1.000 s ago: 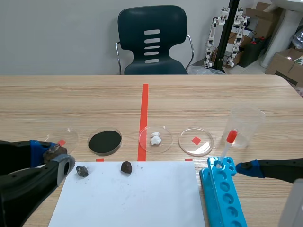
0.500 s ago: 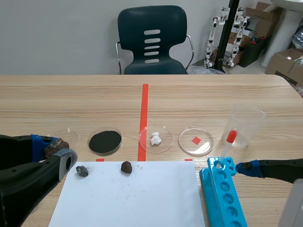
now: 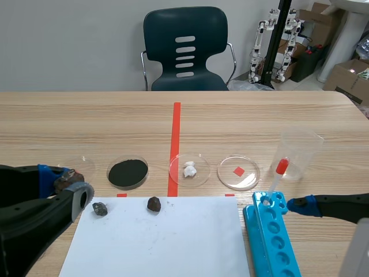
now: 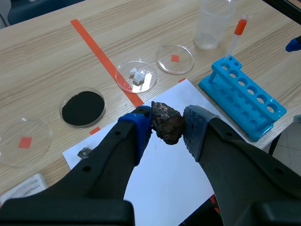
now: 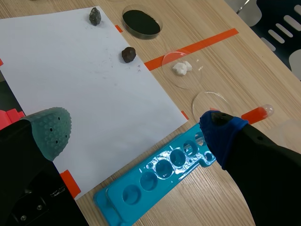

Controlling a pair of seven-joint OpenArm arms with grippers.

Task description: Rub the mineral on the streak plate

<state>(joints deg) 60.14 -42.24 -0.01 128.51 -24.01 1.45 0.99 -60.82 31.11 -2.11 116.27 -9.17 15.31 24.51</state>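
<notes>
We see the left pincer (image 4: pixel 168 127) clamped on the dark mineral (image 4: pixel 164 120) beside the white sheet (image 3: pixel 155 239) at the counter's (image 3: pixel 259 121) near edge; the right pincer (image 5: pixel 134 129) stands wide apart.

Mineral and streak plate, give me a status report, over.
Left gripper shut on mineral, beside streak plate. Right gripper open by blue rack. Grey rock and brown rock on plate's far edge.

left tool (image 4: pixel 168 128) raised at its side, clamped on the mineral (image 4: pixel 165 121); right tool (image 5: pixel 134 129) low, fingers spread.
</notes>
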